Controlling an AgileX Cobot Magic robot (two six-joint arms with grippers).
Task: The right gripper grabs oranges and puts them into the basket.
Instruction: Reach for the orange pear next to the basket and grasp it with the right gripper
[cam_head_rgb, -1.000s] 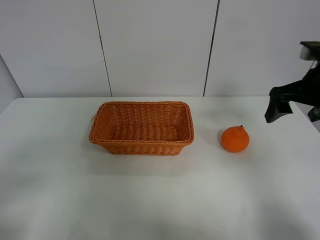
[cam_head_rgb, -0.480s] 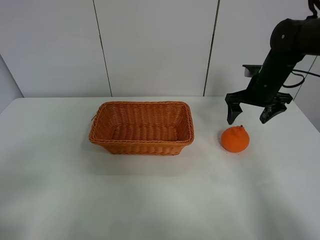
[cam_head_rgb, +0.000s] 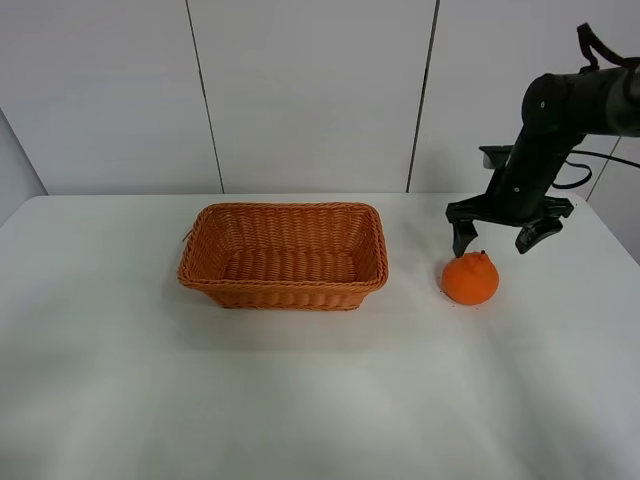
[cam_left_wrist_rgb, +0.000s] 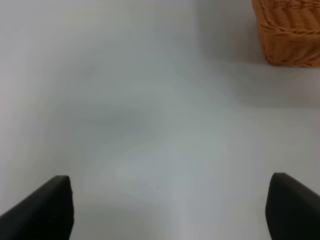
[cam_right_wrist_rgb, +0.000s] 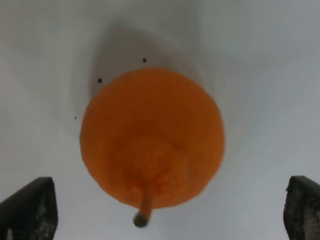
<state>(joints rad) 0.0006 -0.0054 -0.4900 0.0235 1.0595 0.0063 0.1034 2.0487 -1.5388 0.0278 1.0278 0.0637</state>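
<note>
A bright orange (cam_head_rgb: 471, 278) with a knob top and small stem sits on the white table, right of the wicker basket (cam_head_rgb: 284, 255). My right gripper (cam_head_rgb: 499, 237) is open and hovers just above and behind the orange, fingers spread wide. In the right wrist view the orange (cam_right_wrist_rgb: 152, 137) fills the middle, with the fingertips (cam_right_wrist_rgb: 27, 207) at the two lower corners, apart from the fruit. My left gripper (cam_left_wrist_rgb: 170, 207) is open over bare table, with a corner of the basket (cam_left_wrist_rgb: 290, 30) in its view. The left arm is out of the exterior view.
The white table (cam_head_rgb: 300, 390) ends at a white panelled wall (cam_head_rgb: 310, 90) behind the basket. The basket holds nothing. A few tiny dark specks (cam_right_wrist_rgb: 99, 80) lie on the table beside the orange.
My right arm swung in from the far right edge to above the orange, then came a little lower and closer to it. The orange and basket have not moved.
</note>
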